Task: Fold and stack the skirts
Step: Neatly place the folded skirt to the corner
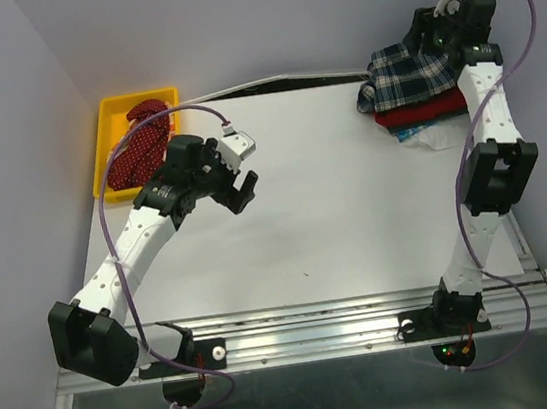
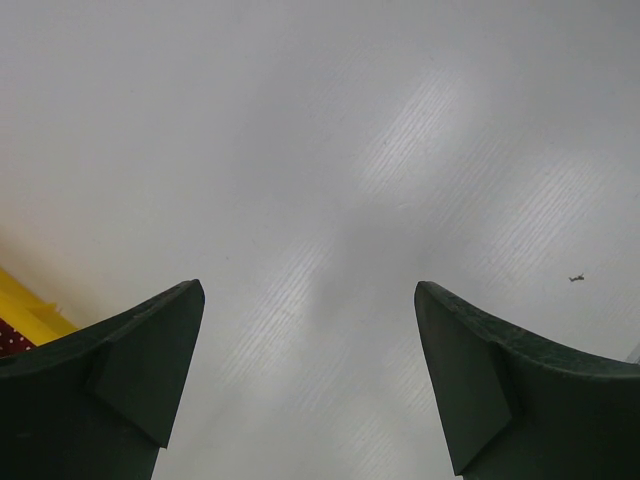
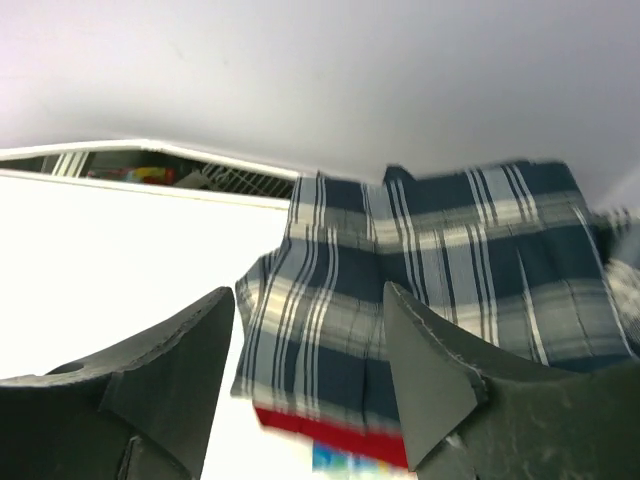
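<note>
The plaid skirt [image 1: 408, 74] lies folded on top of a stack at the far right of the table, over the plain red skirt [image 1: 425, 110]. Under them is a light cloth with blue marks [image 1: 415, 132]. The dark red dotted skirt [image 1: 140, 141] lies bunched in a yellow bin [image 1: 106, 116] at the far left. The cream skirt does not show. My right gripper [image 3: 310, 292] is part open and empty above the plaid skirt [image 3: 440, 260]; the red edge [image 3: 330, 430] shows below. My left gripper [image 2: 308, 287] is open and empty over bare table, right of the bin [image 2: 25, 312].
The white table [image 1: 334, 207] is ringed by grey walls close behind and at both sides. A metal rail [image 1: 320, 324] with the arm bases runs along the near edge. A gap [image 3: 170, 170] opens behind the table's far edge.
</note>
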